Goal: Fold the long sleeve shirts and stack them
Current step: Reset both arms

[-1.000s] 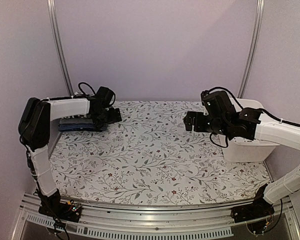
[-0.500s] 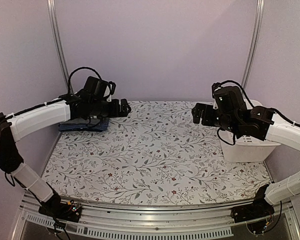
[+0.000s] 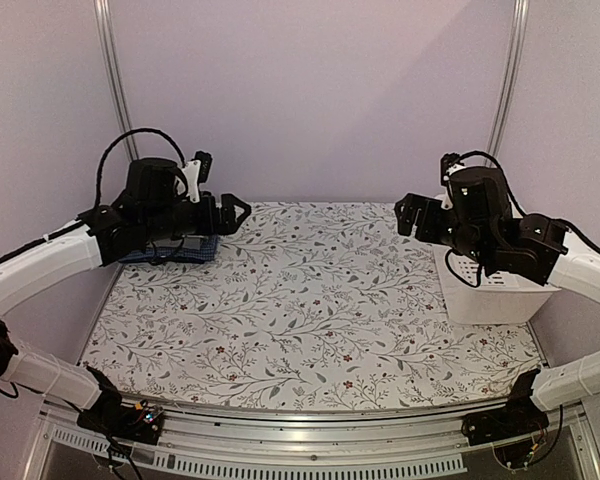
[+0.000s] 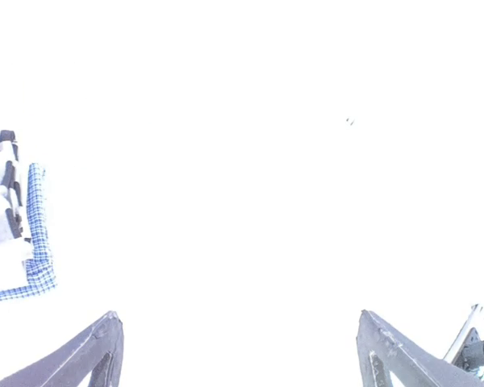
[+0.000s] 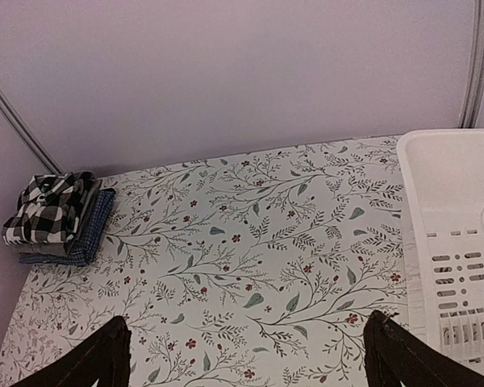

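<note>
Woven cloth, matt and soft in its folds: the black-and-white checked shirt, the grey shirt and the blue fine-patterned shirt. The table has a smooth matt cover printed with leaves and small flowers; cloth or paper cannot be told. The basket is white moulded plastic, smooth with a faint sheen, its wall slotted. The rail at the near edge is bare ribbed metal, dully shining, like the uprights. The left arm wears smooth white plastic shells with matt black joints. The right gripper has dark matt fingers. The walls look matt
</note>
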